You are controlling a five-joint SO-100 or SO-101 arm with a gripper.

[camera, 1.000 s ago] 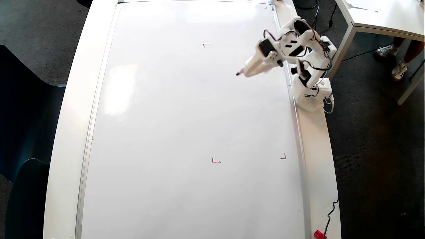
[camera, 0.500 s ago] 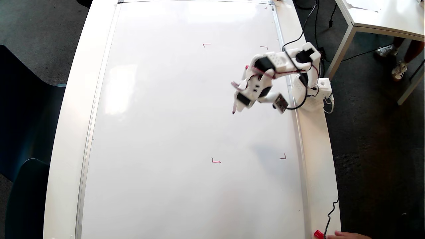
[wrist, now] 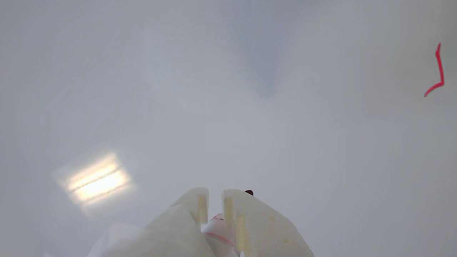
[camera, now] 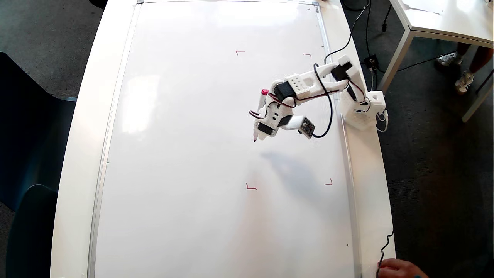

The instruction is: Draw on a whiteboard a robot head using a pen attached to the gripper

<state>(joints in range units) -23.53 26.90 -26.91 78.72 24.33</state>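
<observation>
Whiteboard is filling about half the overhead view and is lying flat on the white table, bearing only four small red corner marks and no robot head outline yet; no stroke of the drawing is showing. The gripper is hanging over the board's right half, at about two o'clock from the board's centre, and is pointing toward six o'clock. The pen is lying along the gripper, red cap at twelve o'clock and dark tip at six o'clock. In the wrist view the gripper is showing its two white fingers sitting close together with only a narrow slot between them, and the pen body is sitting in that slot, so I judge them to be clamping it. The tip is peeking out just beyond the right finger, and whether it is touching the surface I cannot tell; the arm's shadow falling well toward five o'clock suggests it is hovering above. The risks from here: the pen may be pressing too hard and slipping in the slot, or riding too high and leaving gaps; the glossy surface would be letting the tip skid, making lines wobble; the outline could be straying past the corner marks. A hand is resting at the table's five o'clock corner by a black cable. No brand, label or readable writing is showing anywhere.
</observation>
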